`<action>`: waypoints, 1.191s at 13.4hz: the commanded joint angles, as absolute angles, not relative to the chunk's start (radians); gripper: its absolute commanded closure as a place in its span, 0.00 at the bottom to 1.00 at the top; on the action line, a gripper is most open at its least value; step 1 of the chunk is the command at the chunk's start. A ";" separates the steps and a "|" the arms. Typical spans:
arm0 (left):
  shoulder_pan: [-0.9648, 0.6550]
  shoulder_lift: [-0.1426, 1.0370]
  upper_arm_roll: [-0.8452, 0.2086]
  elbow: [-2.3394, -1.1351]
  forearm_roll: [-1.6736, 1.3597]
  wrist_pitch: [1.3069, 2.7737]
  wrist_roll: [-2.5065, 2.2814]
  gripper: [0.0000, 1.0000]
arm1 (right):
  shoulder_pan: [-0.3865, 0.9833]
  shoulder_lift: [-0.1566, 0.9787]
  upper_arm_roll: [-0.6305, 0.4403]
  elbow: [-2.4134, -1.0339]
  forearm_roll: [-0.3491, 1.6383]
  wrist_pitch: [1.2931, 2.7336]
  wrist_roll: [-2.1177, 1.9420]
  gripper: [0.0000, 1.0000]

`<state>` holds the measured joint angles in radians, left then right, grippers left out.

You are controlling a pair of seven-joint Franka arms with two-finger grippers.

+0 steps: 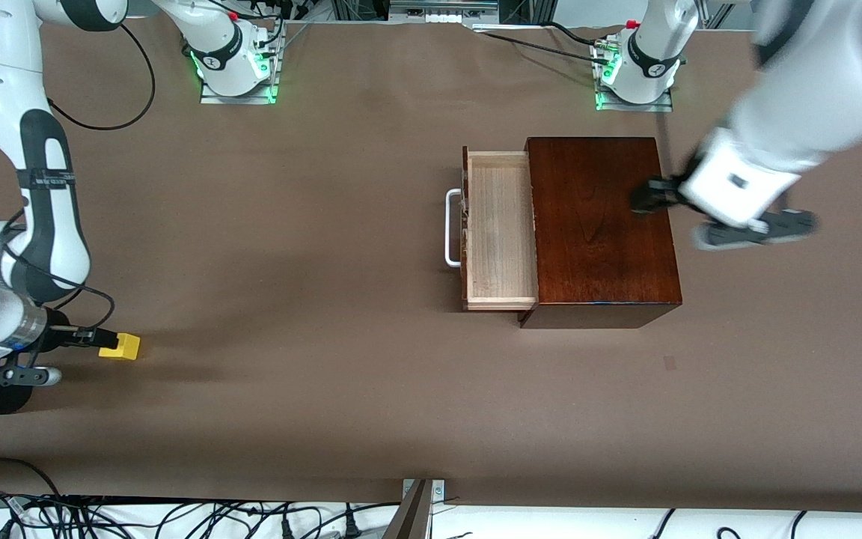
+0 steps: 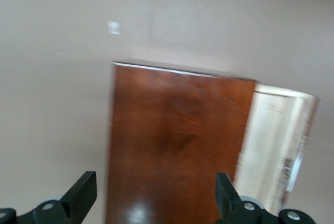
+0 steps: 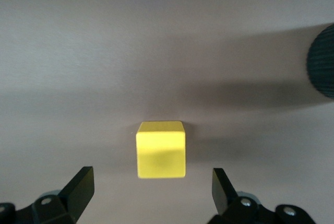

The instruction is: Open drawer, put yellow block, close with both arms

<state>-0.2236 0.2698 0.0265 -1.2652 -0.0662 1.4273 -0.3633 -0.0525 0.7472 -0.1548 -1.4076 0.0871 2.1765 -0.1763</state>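
Observation:
The drawer [image 1: 498, 228] stands pulled out of the dark wooden box [image 1: 599, 224], its pale tray bare and its white handle [image 1: 452, 228] facing the right arm's end of the table. The yellow block [image 1: 121, 346] lies on the table at that end, nearer to the front camera than the box. My right gripper [image 1: 98, 335] is above the block and open; in the right wrist view the block [image 3: 160, 149] sits just ahead of the gripper [image 3: 151, 182], apart from both fingers. My left gripper [image 1: 648, 198] hangs open over the box top [image 2: 177, 145], holding nothing.
The arm bases [image 1: 236, 64] [image 1: 637, 71] stand along the table edge farthest from the front camera. Cables [image 1: 176, 516] run along the nearest edge. A small pale mark [image 1: 670, 363] is on the brown cloth nearer to the camera than the box.

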 commanded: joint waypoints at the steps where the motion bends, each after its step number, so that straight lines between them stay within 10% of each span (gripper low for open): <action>1: -0.111 0.238 0.011 -1.318 -0.089 1.425 -0.247 0.00 | -0.061 0.777 -0.149 -1.431 0.114 2.255 -0.202 0.00; 6: -0.086 0.125 0.005 -1.461 -0.041 1.462 -0.225 0.00 | -0.069 0.834 -0.147 -1.436 0.115 2.281 -0.202 0.04; 9: -0.090 0.003 0.000 -1.649 -0.038 1.592 -0.232 0.00 | -0.066 0.838 -0.147 -1.436 0.114 2.273 -0.221 0.88; 10: -0.092 0.014 0.000 -1.637 -0.022 1.589 -0.232 0.00 | -0.066 0.836 -0.147 -1.434 0.112 2.270 -0.227 0.98; 16: -0.048 0.048 0.018 -1.560 -0.034 1.591 -0.230 0.00 | -0.031 0.633 -0.144 -1.404 0.095 2.001 -0.221 1.00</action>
